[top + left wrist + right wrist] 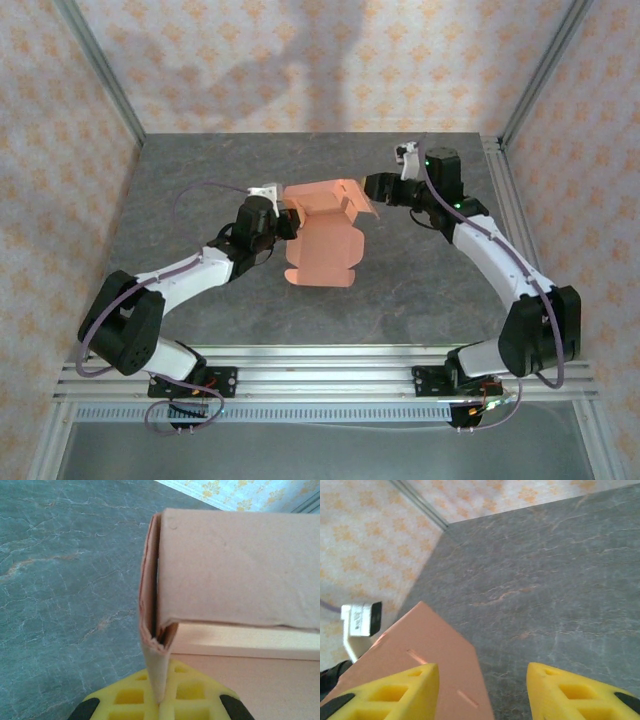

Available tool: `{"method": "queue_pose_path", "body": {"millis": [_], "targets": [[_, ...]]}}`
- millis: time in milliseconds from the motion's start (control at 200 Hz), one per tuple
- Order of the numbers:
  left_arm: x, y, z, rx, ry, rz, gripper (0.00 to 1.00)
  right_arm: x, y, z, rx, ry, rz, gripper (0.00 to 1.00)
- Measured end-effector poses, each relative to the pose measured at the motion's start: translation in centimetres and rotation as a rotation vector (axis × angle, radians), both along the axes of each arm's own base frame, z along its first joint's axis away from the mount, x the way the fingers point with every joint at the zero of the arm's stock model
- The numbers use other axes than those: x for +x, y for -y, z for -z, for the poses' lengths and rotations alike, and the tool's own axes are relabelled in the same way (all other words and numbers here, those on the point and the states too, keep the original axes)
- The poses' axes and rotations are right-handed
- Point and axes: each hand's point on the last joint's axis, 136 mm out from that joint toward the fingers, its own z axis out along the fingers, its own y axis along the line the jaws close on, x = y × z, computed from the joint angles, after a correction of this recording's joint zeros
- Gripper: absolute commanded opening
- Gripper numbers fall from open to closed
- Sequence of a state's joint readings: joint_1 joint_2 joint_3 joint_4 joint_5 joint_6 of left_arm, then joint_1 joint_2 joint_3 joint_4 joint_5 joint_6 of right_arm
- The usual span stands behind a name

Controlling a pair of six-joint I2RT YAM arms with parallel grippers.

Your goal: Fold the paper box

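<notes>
Paper box (240, 565) partly off-frame, right

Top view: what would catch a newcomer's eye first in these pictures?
The orange box, half folded, is held above the middle of the grey table, between the two arms. The left gripper pinches its left edge with shut jaws. The right gripper, jaws open, is at its far right corner.

Grey marbled table (200, 300), aluminium rails (320, 365) along near edge
</notes>
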State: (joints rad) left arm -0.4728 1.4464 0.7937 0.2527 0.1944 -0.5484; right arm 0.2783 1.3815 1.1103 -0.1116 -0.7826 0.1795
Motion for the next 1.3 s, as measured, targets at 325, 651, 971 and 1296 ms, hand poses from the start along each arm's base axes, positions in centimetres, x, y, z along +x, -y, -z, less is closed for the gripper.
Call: {"method": "queue_pose_path", "body": {"millis": [325,651,971,1296], "targets": [[0.3,0.2,-0.8,-0.02,-0.005,-0.01,0.0,-2.6,-3.6,-0.1,-0.056,0.083,-0.137,0.49],[0.2,-0.5,0.0,-0.002,-0.035,-0.029,0.0,-3.0,-5.6,1.5,-0.129,0.131,-0.195,0.52],[0.1,-0.8,0.6,0.013,-0.055,-0.038,0.0,-2.6,-5.8,1.7,-0.163,0.178,-0.202,0.55],[0.6,-0.4,0.5,0.008,-0.054,-0.031,0.0,-5.1,-6.1,1.5,-0.188,0.266,-0.282,0.54]]}}
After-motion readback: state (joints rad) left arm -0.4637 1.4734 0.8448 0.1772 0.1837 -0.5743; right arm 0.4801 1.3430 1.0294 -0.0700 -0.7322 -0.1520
